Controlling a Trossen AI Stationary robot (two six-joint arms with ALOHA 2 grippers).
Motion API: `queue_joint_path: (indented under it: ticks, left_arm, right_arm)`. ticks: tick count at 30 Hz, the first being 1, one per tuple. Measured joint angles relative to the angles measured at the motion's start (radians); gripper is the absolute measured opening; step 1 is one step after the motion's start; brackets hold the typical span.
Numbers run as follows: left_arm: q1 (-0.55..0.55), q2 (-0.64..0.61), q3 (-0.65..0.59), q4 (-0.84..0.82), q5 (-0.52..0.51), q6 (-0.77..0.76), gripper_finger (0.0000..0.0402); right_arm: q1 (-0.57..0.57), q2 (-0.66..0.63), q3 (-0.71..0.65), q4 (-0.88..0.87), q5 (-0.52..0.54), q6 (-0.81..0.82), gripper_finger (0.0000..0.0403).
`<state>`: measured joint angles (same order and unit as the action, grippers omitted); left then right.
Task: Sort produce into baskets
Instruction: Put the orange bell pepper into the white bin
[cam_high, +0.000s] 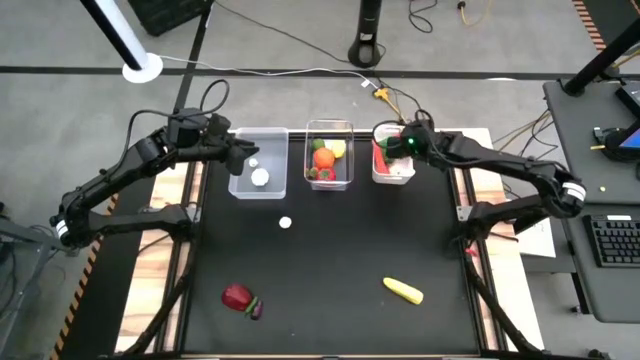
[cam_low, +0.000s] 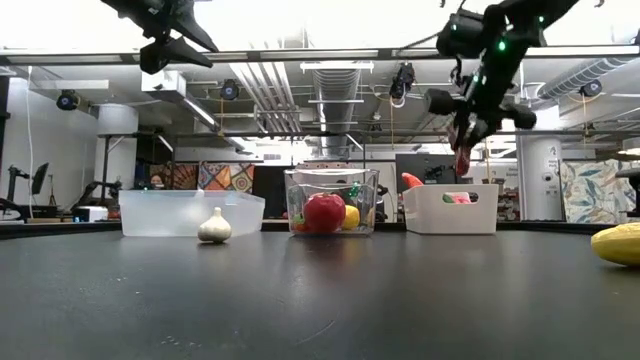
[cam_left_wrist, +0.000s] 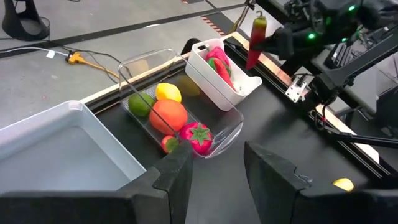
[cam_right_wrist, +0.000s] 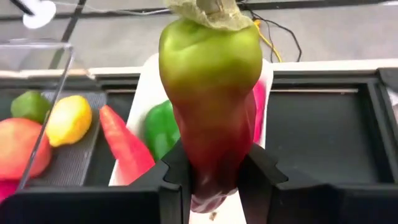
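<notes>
The black-topped bench (cam_high: 330, 260) carries three small rectangular bins in a row along its far edge. On the left is the translucent plastic bin (cam_high: 243, 172), with a white garlic bulb (cam_high: 260, 178) lying in it. In the middle is the clear plastic bin (cam_high: 329, 134), holding a round orange fruit (cam_left_wrist: 168, 114), a yellow lemon (cam_left_wrist: 168, 93), a green lime (cam_left_wrist: 141, 104) and a red strawberry with a green cap (cam_left_wrist: 199, 137). On the right is the opaque white bin (cam_low: 450, 210), holding a long red carrot-shaped piece (cam_right_wrist: 126, 146) and a green pepper (cam_right_wrist: 160, 129).

The left arm reaches over the left bin, and the left gripper (cam_left_wrist: 214, 168) hangs above it with its fingers (cam_left_wrist: 171, 174) a narrow gap apart and nothing between them. The right arm reaches over the white bin, and the right gripper (cam_right_wrist: 214, 177) hangs above it with its fingers (cam_right_wrist: 177, 168) clamped on the lower end of a long chilli pepper, green at the top and red below (cam_right_wrist: 211, 93), which stands upright clear of the bin.

On the open bench, a yellow corn cob (cam_high: 403, 290) lies near the front, to the right. A red apple-like piece (cam_high: 237, 296) lies near the front left, with a small dark purple piece (cam_high: 254, 309) touching it. A second small white garlic bulb (cam_high: 285, 223) sits alone just in front of the left bin.
</notes>
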<state>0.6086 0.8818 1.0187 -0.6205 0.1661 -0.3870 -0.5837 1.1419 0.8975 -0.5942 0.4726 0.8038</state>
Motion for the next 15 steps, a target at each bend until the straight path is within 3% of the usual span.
queue_joint_path:
  ticks: [6,10,15]
  left_arm:
    - [0.000,0.000,0.000,0.001,-0.025,0.000,0.0128]
    - [0.000,0.000,0.000,0.017,-0.027,0.000,0.0128]
    - [0.000,0.000,0.000,0.025,-0.027,0.000,0.0128]
  right_arm:
    - [-0.008,0.000,-0.102,0.164,0.014,0.022,0.0082]
    - [-0.014,0.019,-0.133,0.148,0.068,0.118,0.0084]
    - [-0.020,0.062,-0.135,0.157,0.072,0.116,0.0088]
